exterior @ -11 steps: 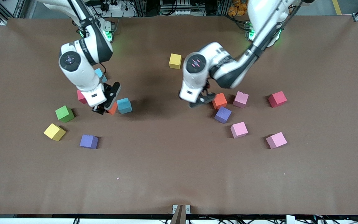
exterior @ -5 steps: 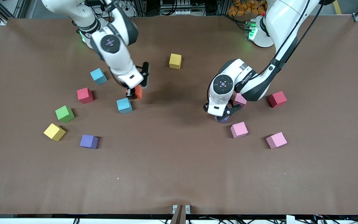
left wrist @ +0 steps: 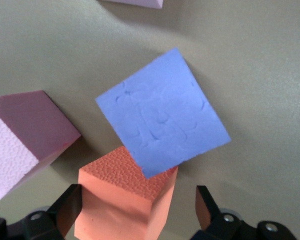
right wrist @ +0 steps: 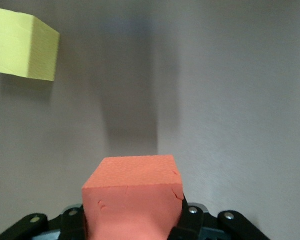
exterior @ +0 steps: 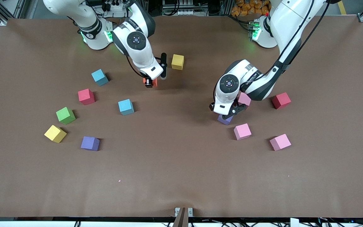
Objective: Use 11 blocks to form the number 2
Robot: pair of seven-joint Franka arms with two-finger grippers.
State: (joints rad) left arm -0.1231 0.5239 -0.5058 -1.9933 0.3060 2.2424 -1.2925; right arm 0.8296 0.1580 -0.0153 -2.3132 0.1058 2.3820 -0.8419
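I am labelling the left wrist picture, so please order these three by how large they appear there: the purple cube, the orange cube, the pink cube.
1. purple cube, whole top face in view.
2. orange cube, partly cut by the edge.
3. pink cube, also cut off; close to the orange one, so this order is unsure.

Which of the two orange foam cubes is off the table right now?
The orange foam cube clamped in the right gripper, near the yellow cube. The other orange cube sits on the table between the left gripper's open fingers.
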